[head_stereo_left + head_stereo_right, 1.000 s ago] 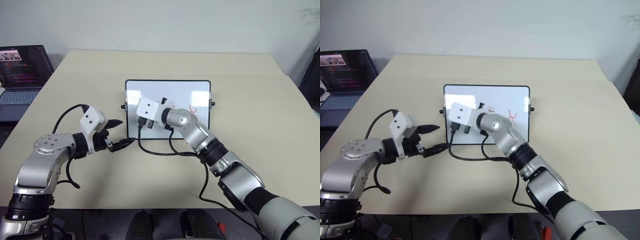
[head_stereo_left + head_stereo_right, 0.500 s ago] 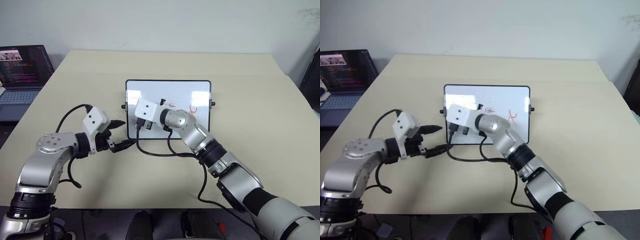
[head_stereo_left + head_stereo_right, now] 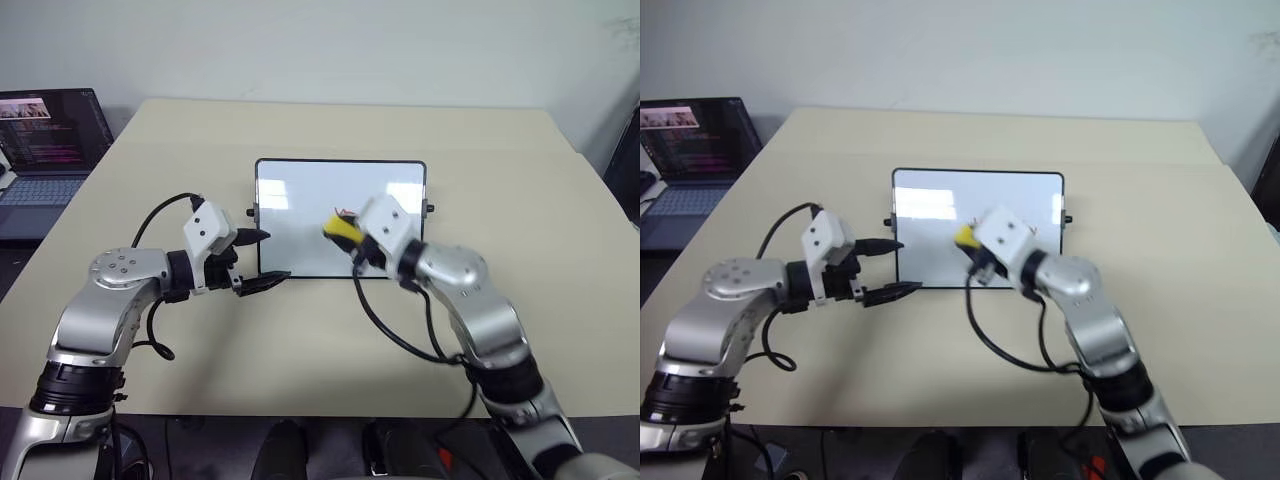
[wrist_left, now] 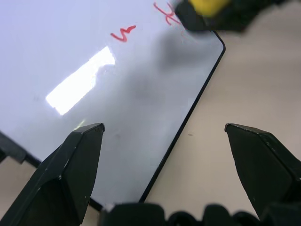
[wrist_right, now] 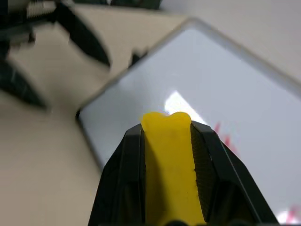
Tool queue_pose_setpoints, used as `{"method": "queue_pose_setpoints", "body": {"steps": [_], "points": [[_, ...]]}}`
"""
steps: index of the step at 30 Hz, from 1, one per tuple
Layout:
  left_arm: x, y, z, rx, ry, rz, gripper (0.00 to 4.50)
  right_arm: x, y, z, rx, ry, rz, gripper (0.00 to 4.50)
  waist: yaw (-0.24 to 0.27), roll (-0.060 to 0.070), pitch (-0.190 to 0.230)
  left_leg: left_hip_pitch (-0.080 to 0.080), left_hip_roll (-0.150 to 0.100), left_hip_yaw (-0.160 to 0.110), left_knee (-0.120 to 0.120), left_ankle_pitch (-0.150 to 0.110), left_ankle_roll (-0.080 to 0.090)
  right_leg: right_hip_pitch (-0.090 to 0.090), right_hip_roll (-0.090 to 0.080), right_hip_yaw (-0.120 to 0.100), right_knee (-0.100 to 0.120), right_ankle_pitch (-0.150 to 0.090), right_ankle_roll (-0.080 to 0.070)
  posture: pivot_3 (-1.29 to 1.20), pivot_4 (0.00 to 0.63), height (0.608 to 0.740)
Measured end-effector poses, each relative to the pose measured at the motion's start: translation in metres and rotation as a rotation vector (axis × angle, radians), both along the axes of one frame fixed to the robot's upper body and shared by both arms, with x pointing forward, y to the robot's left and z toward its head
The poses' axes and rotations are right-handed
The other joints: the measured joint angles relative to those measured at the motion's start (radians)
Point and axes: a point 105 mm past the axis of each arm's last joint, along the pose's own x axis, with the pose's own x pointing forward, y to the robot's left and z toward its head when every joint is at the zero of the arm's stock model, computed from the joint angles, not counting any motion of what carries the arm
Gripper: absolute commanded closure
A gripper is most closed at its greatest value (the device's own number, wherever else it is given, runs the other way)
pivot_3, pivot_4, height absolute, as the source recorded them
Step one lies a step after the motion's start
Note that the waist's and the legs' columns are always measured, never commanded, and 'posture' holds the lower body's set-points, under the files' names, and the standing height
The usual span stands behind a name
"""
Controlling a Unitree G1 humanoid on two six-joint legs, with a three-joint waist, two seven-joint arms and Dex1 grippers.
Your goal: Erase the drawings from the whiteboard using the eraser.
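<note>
While right hand (image 3: 345, 236) clamps the eraser (image 5: 170, 162) over the whiteboard (image 3: 300, 205), left hand (image 3: 258, 258) spread wide, empty

— What's the room like from where you sit?
— I see a plain pale wall (image 3: 330, 45) behind a beige table (image 3: 500, 200) with a faint seam across its far part.
— Anything beside it?
— An open laptop (image 3: 45, 150), screen lit, sits on a lower surface off the left edge. Soft, even light.
</note>
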Motion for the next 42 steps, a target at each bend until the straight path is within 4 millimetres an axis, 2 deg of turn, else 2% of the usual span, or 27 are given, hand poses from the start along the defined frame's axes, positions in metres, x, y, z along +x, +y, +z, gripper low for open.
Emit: {"method": "queue_pose_setpoints", "body": {"steps": [2,4,10,13,15,17,20,24,28,30,32,39,42], "points": [[0.000,-0.002,0.000,0.002,-0.002,-0.014,0.00,-0.003,-0.007,-0.014,-0.042,0.022,-0.024,3.51,-0.005,0.000,0.000,0.000,0.000,0.000,0.000,0.000,0.000,0.000,0.002,0.001,0.000,0.000,0.000,0.00,0.150,0.740],[0.000,-0.004,-0.001,0.009,0.000,-0.030,0.00,-0.002,-0.012,-0.017,-0.048,0.015,-0.059,3.51,-0.006,0.000,0.000,0.000,0.000,0.001,0.000,0.000,0.000,0.000,0.003,0.001,0.000,0.000,0.000,0.00,0.150,0.740],[0.009,0.001,0.000,0.009,-0.007,-0.006,0.00,0.003,-0.015,-0.001,-0.005,-0.075,-0.143,3.51,-0.003,0.000,0.000,0.000,0.000,0.001,0.000,0.000,0.000,0.000,0.006,-0.001,0.000,-0.002,0.003,0.00,0.150,0.740],[0.017,-0.003,0.008,-0.007,-0.054,0.008,0.00,0.017,-0.025,0.016,0.027,-0.176,-0.251,3.51,0.001,-0.001,0.000,-0.001,0.000,0.001,0.000,0.000,0.000,0.000,0.005,0.000,0.000,-0.002,0.003,0.00,0.150,0.740],[0.018,-0.003,0.009,-0.009,-0.063,0.015,0.00,0.019,-0.026,0.026,0.049,-0.217,-0.264,3.51,0.000,-0.001,0.000,0.000,0.000,0.001,0.000,0.000,0.000,0.000,0.004,0.001,-0.001,0.000,0.000,0.00,0.150,0.740],[0.018,-0.003,0.008,-0.009,-0.060,0.017,0.00,0.020,-0.021,0.026,0.052,-0.215,-0.248,3.51,-0.001,0.000,0.000,0.000,0.000,0.001,0.000,0.000,0.000,0.000,0.005,0.000,-0.001,0.000,0.000,0.00,0.150,0.740],[0.013,0.000,0.001,-0.002,-0.028,0.008,0.00,0.026,-0.003,0.023,0.043,-0.199,-0.195,3.51,-0.007,0.000,0.000,0.000,0.000,0.001,0.000,0.000,0.000,0.000,0.006,0.001,0.000,0.000,0.000,0.00,0.150,0.740],[0.005,0.003,-0.008,0.012,0.023,-0.008,0.00,0.045,0.020,0.041,0.036,-0.255,-0.155,3.51,-0.008,0.000,0.001,0.000,0.001,0.001,0.000,0.000,0.000,0.000,0.006,-0.001,0.000,0.000,0.000,0.00,0.150,0.740],[0.005,0.004,-0.008,0.018,0.026,-0.009,0.00,0.067,0.033,0.051,0.038,-0.297,-0.173,3.51,-0.007,0.000,0.000,0.000,0.001,0.001,0.000,0.000,0.000,0.000,0.005,0.000,-0.001,0.000,0.000,0.00,0.150,0.740],[0.004,0.003,-0.008,0.019,0.027,-0.010,0.00,0.076,0.033,0.042,0.011,-0.282,-0.188,3.51,-0.001,0.000,0.000,-0.001,0.002,0.001,0.000,0.000,0.000,0.000,0.004,0.000,-0.001,0.000,0.000,0.00,0.150,0.740],[0.004,0.003,-0.008,0.020,0.028,-0.011,0.00,0.082,0.031,0.022,-0.055,-0.242,-0.191,3.51,0.002,0.000,0.000,-0.002,0.001,0.002,0.000,0.000,0.000,0.000,0.002,0.000,-0.002,0.000,0.000,0.00,0.150,0.740],[0.002,0.002,-0.006,0.026,0.027,-0.015,0.00,0.072,0.036,0.000,-0.144,-0.222,-0.093,3.51,0.001,-0.001,0.000,0.002,0.001,0.001,0.001,0.000,0.000,0.001,0.002,0.000,0.002,0.000,0.000,0.00,0.150,0.740],[0.002,0.001,-0.007,0.026,0.028,-0.017,0.00,0.074,0.036,0.000,-0.152,-0.243,-0.115,3.51,0.001,-0.001,0.000,0.003,0.001,0.001,0.001,0.000,0.000,0.001,0.003,0.000,0.004,0.000,0.000,0.00,0.150,0.740]]}}
